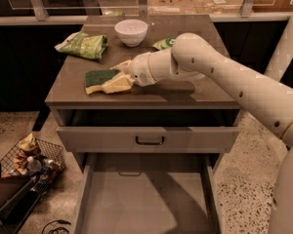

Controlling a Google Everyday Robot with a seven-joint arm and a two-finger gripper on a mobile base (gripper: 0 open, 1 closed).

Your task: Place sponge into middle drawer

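Wide grey middle drawer (pixel 146 204) stands pulled out, below and nearer than the fingers. Round white ceramic bowl (pixel 131 24) sits beyond them. Wire floor basket (pixel 10 155), far lower-left of them, holds crumpled litter. Count: one sponge, one bowl, two crinkled green snack bags (pixel 84 45) (pixel 163 44). Small rectangular sponge (pixel 98 77), dark green over pale yellow, lies flat on the brown cabinet top (pixel 185 94). The cream gripper (pixel 112 77) clasps its right end
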